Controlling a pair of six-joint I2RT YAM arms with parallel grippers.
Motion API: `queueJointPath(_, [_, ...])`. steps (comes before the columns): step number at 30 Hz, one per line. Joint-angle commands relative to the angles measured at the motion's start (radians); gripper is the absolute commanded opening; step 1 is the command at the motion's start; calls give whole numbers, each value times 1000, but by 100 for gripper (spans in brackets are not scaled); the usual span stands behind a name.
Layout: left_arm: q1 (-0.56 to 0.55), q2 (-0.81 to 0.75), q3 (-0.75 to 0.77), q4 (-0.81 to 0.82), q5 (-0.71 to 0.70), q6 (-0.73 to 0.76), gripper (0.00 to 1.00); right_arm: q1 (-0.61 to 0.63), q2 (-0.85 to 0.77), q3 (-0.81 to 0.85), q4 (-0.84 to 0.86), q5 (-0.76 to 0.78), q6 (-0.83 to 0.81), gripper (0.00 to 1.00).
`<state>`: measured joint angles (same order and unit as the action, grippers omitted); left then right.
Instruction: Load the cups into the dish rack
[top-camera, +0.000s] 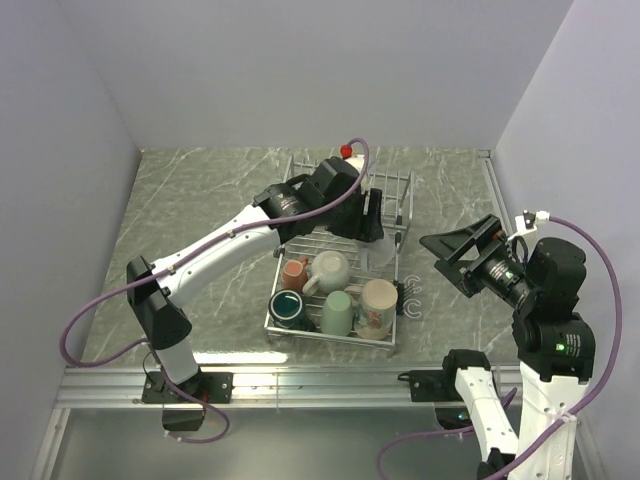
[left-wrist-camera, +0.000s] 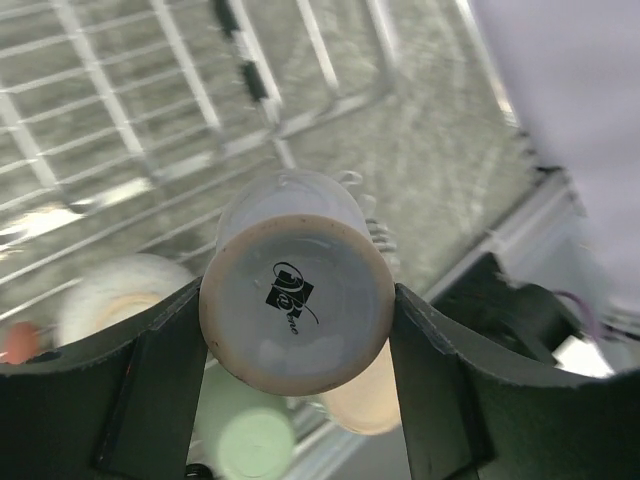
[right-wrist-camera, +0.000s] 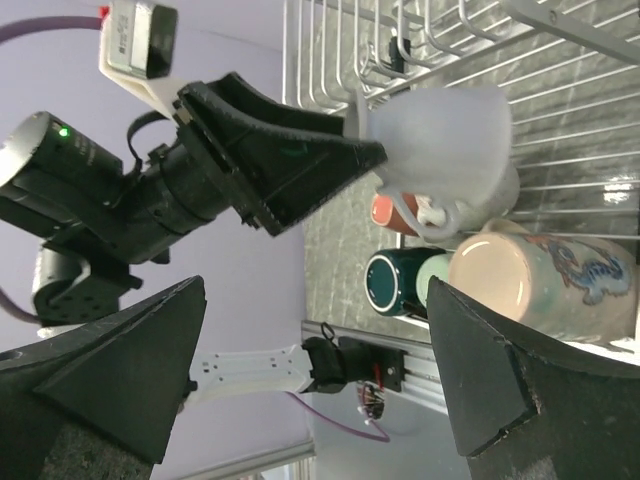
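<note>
Bases: both arms bolted at the near table edge, left to right as follows.
Left gripper (left-wrist-camera: 300, 330): clamped on the pale mug (left-wrist-camera: 297, 305), one finger on each side wall, base toward its wrist camera, held over the rack's right side.
Rack (top-camera: 300, 160): silver wire, mid-table; its near half holds five mugs.
Red mug (top-camera: 293, 272): back left, beside the cream mug (top-camera: 330, 268).
Teal mug (top-camera: 288, 306): front left, base showing.
Green mug (top-camera: 337, 312): front middle, touching the tan mug (top-camera: 378, 308) at front right.
Right gripper (top-camera: 455, 258): jaws wide apart, nothing between them, off the rack's right side.
Step, as I judge it: setting the last mug into the rack.
Doing it well: lower slowly into the bare grid behind the tan mug, keep the handle off the wires, open only once the mug rests.
Risk: crowding the cream mug or catching the upright slots.
</note>
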<state>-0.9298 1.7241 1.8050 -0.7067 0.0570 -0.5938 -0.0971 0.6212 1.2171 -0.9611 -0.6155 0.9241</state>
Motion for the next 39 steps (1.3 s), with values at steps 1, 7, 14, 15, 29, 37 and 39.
queueJointPath(1, [-3,-15,88,3,-181,80,0,2,-9,9,-34,20,-45,98])
queueJointPath(7, [-52,46,134,-34,-261,199,0,0,-28,-24,-28,14,-30,97])
queueJointPath(14, [-83,26,94,19,-208,252,0,2,-40,-62,-8,5,-2,96])
queueJointPath(15, [-86,11,73,29,-195,253,0,2,-40,-64,-8,7,-4,96])
queueJointPath(29, [-118,65,1,102,-217,276,0,-1,-63,-103,-11,2,19,96])
queueJointPath(37, [-119,86,-88,168,-197,282,0,0,-60,-91,-45,7,7,96])
queueJointPath(39, [-121,86,-128,191,-201,278,0,2,-60,-90,-50,8,2,95])
